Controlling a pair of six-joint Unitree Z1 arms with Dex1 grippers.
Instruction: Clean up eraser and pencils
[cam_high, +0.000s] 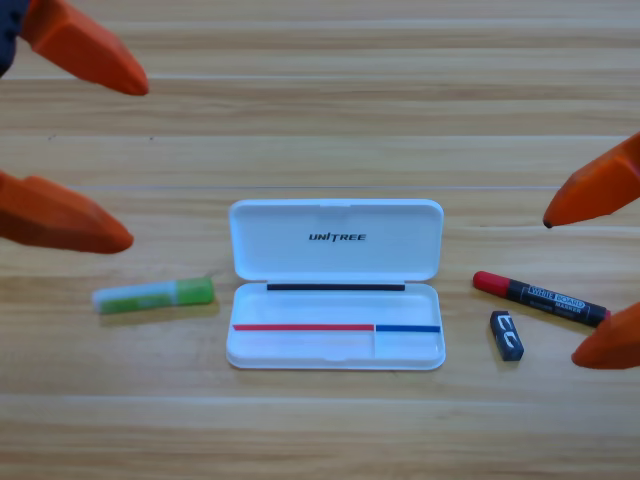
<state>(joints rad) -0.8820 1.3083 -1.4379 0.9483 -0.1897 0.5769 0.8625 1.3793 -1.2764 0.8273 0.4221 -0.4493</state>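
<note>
The white case (335, 345) lies open in the middle of the table, its lid folded back. The pale whitish-green glue stick (153, 295) with a bright green end lies left of the case. The black marker (541, 297) with a red cap lies to the case's right, slanting down to the right. Just below it sits the small dark eraser (507, 334) with white marks. My left gripper (135, 160) waits open at the left edge, above the green glue stick. At the right edge my right gripper (560, 290) is open too, its jaws high above the marker's far end.
The wooden table (320, 430) carries only these things. Both grippers show large and cut off at the picture's edges.
</note>
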